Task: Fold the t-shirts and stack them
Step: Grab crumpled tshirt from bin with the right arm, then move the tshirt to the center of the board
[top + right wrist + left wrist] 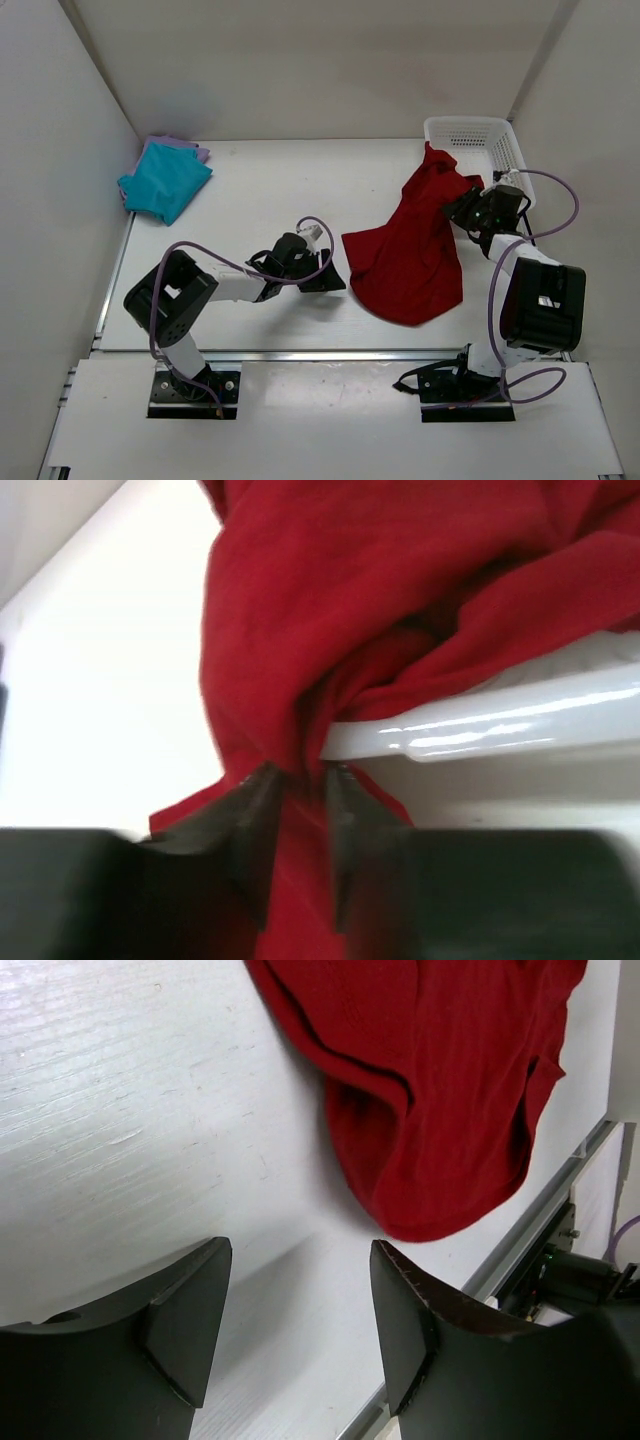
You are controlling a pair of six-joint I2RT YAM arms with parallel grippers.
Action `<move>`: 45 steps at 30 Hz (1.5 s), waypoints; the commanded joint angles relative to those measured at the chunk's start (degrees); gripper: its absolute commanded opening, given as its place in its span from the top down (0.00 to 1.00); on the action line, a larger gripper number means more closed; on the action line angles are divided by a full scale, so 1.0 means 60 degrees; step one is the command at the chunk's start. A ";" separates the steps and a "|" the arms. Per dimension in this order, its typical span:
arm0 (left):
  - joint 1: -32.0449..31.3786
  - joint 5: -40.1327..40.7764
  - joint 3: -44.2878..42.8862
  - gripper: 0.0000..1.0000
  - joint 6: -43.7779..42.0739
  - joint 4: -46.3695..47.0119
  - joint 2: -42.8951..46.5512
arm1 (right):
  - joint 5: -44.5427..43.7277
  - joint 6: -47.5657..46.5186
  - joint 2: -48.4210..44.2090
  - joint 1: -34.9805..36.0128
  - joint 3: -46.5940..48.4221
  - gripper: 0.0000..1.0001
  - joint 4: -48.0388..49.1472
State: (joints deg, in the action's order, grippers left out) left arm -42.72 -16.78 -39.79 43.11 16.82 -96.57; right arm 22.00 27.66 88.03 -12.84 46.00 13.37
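1. The red t-shirt (410, 255) lies on the right half of the desk (260, 190), partly spread and partly bunched; its upper end runs up to the near-left corner of the white basket (500, 140), which sits in the far right corner; its lower edge lies near the front edge of the desk.
2. The right gripper (467, 208) is just beside the basket's left front rim, at the upper part of the shirt; in the right wrist view the right gripper (298, 780) stands narrow, with a fold of red cloth pinched between its fingers; above it the red t-shirt (380, 600) is gathered in folds and drapes over the glossy white rim of the basket (500, 725).
3. The left gripper (325, 278) is low over the desk, just left of the shirt's lower left corner and apart from it; in the left wrist view the left gripper (300, 1255) stands wide, with only bare desk (120, 1110) between its fingers and nothing held; the rounded edge of the red t-shirt (430, 1080) lies ahead of the fingers, not touching them.
4. The teal t-shirt (165, 180) lies folded in the far left corner of the desk, on top of the purple t-shirt (190, 150), of which only a strip shows at the far side; both are well apart from the grippers and from the red t-shirt.
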 commanded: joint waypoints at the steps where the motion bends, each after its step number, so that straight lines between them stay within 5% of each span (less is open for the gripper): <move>1: 0.0191 -0.0207 0.0215 0.32 0.0123 0.0332 0.0626 | 0.0596 0.0472 -0.0138 -0.0072 -0.0251 0.88 0.0877; 6: 0.0323 -0.0324 0.0215 0.33 0.0182 0.0360 0.0803 | 0.1165 0.0940 -0.1062 -0.0275 -0.0300 0.96 0.0893; 11: 0.0703 -0.0690 0.0260 0.33 0.0460 0.0595 0.0992 | 0.3769 0.2844 -0.1532 -0.1052 0.0258 0.99 0.2191; 19: 0.1538 -0.0822 0.0772 0.36 0.0944 0.0903 0.1959 | 0.4844 0.4941 -0.0873 -0.0280 0.4854 1.00 0.3456; 24: 0.2225 -0.1041 0.1035 0.36 0.1134 0.0903 0.2384 | 0.3836 0.3376 -0.0682 0.1564 0.8338 1.00 0.1220; 33: 0.3763 -0.1699 0.1679 0.37 0.1720 0.1181 0.3452 | 0.1506 0.0327 0.0136 0.5054 1.2370 1.00 -0.1946; 37: 0.5210 -0.2213 0.2075 0.37 0.1838 0.0934 0.4549 | 0.1972 0.0955 -0.0240 0.4938 1.0299 0.99 -0.0784; 40: 0.6543 -0.2390 0.2382 0.35 0.1560 -0.0060 0.5603 | 0.1798 0.1483 -0.0973 0.4865 0.5985 1.00 0.0755; 45: 0.7414 -0.2390 0.2427 0.37 0.1192 -0.0782 0.5566 | 0.1768 0.2551 -0.0917 0.4631 0.1863 1.00 0.2546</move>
State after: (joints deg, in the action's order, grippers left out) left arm 1.17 -29.12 -25.76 51.90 16.40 -61.93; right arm 33.85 38.85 82.28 16.38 65.17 19.51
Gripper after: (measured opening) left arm 0.635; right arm 0.041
